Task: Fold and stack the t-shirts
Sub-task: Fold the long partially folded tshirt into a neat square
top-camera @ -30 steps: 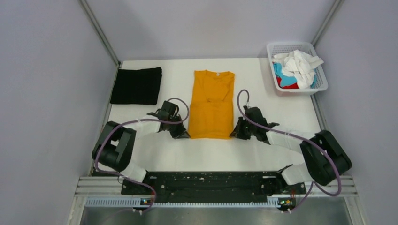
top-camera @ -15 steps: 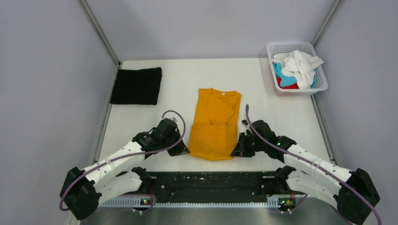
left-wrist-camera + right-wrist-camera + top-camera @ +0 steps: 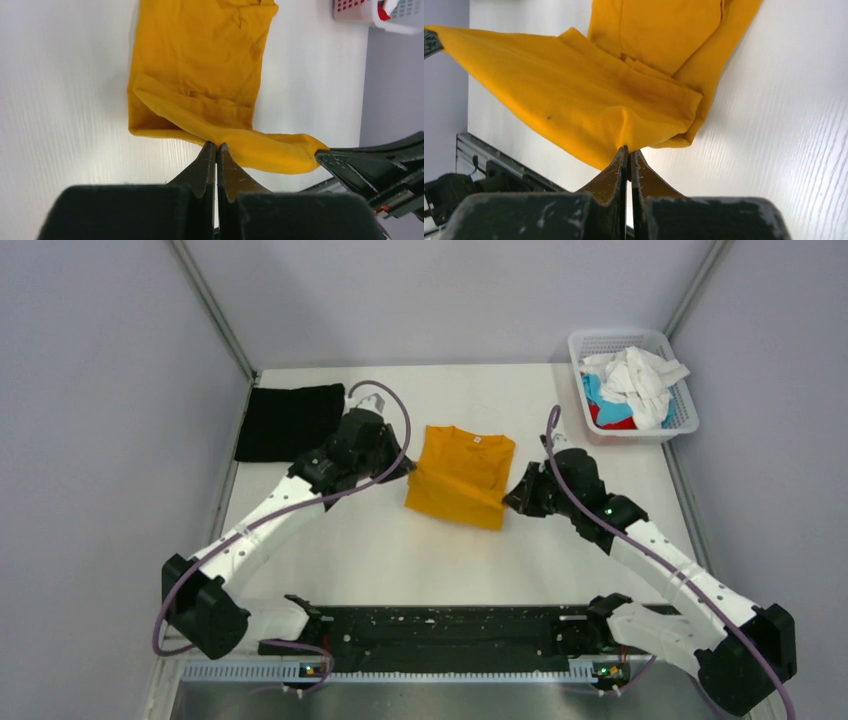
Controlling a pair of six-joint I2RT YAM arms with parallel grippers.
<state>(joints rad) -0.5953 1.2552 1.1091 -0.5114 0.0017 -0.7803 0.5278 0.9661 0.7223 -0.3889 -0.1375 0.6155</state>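
Note:
The mustard-orange t-shirt (image 3: 462, 476) lies mid-table, its bottom half lifted and carried back over its top half. My left gripper (image 3: 408, 468) is shut on its left bottom corner, and my right gripper (image 3: 510, 498) is shut on the right bottom corner. The left wrist view shows the orange shirt (image 3: 200, 55) and the pinched hem at my left gripper (image 3: 216, 146). The right wrist view shows the orange shirt (image 3: 589, 100) stretched from my right gripper (image 3: 629, 150). A folded black t-shirt (image 3: 292, 422) lies at the back left.
A white mesh basket (image 3: 684, 410) at the back right holds white (image 3: 636, 378), light-blue (image 3: 598, 400) and red (image 3: 612, 420) shirts. The basket's corner shows in the left wrist view (image 3: 372, 21). Grey walls close in the table on both sides.
Both grippers dragged the shirt toward the near edge, then lifted its bottom hem and carried it back over the upper half, so the shirt now looks about half as long.

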